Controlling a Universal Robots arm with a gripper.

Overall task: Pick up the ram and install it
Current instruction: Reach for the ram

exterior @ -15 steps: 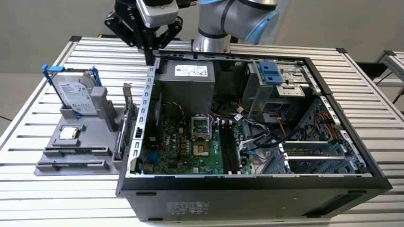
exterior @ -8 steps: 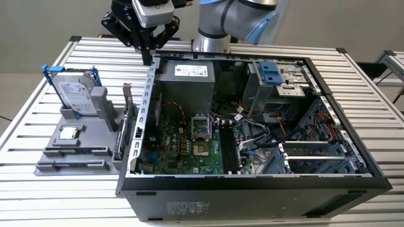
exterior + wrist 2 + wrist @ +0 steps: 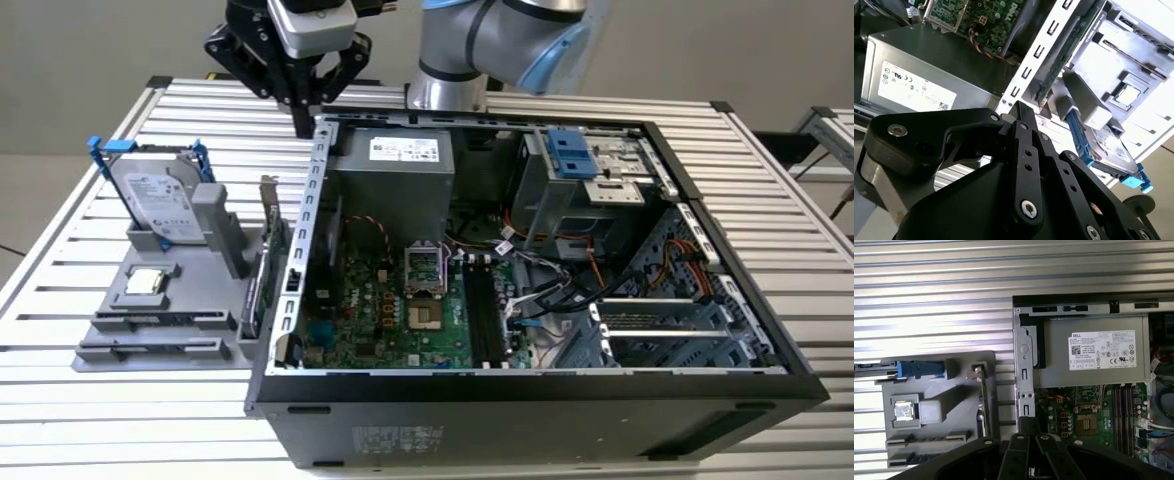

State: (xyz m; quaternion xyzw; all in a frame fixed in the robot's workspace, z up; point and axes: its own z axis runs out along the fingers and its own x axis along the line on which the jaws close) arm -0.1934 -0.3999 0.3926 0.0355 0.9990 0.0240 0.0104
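Note:
My gripper [image 3: 306,126] hangs shut and empty above the case's corner on the exterior view's left, by the power supply. Both wrist views show its black fingertips [image 3: 1018,106] [image 3: 1024,423] pressed together. The ram appears as a dark bluish strip [image 3: 918,458] lying in the outermost slot of the grey fixture [image 3: 959,405], well apart from the gripper. The motherboard's black memory slots [image 3: 483,322] [image 3: 1122,415] stand unoccupied inside the open computer case [image 3: 315,250].
The grey fixture [image 3: 120,310] also holds a hard drive with blue rails [image 3: 158,200] and a square silver processor chip [image 3: 147,282]. A green card with a metal bracket [image 3: 276,262] stands on edge between fixture and case. The power supply [image 3: 391,170] and loose cables [image 3: 561,290] lie inside.

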